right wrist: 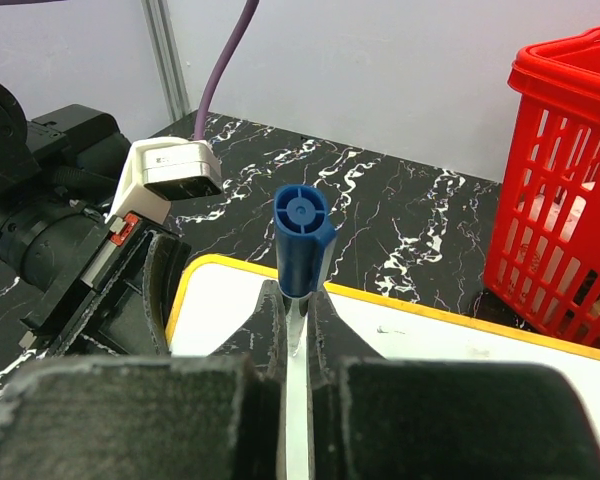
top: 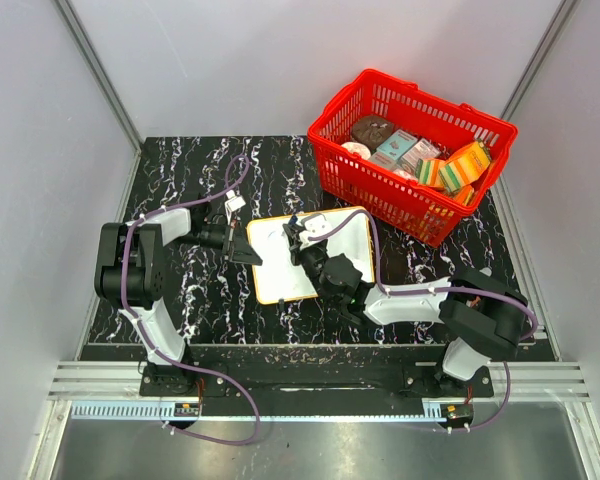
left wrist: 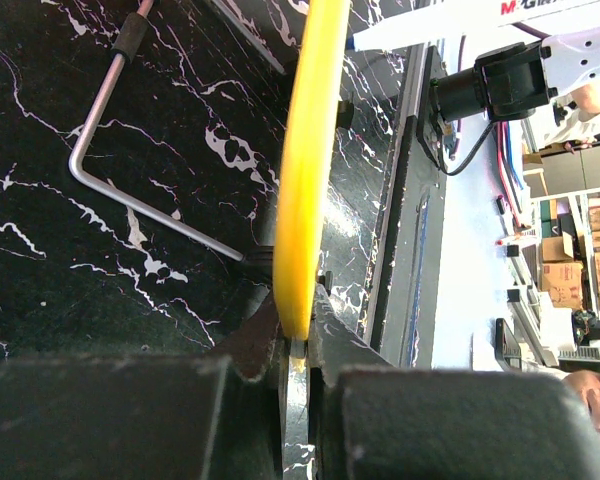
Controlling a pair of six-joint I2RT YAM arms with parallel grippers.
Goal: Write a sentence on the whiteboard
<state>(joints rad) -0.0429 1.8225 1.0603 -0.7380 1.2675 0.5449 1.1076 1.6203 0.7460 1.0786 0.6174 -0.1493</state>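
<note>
The whiteboard (top: 280, 275) stands near the middle of the table (top: 180, 160), beyond the two arm bases. The left gripper (top: 252, 252) sits at the board's left edge, its jaws closed on the rim. The right gripper (top: 298, 238) hangs over the board's middle, pinching a marker (right wrist: 302, 235) that stands upright between its fingers. The basket (top: 380, 192) stands at the table's back right corner, behind and right of the board, just beside its far corner, with boxes (top: 435, 160) packed inside. A bent rod (left wrist: 110, 180) props the board up from behind near the clamped edge.
</note>
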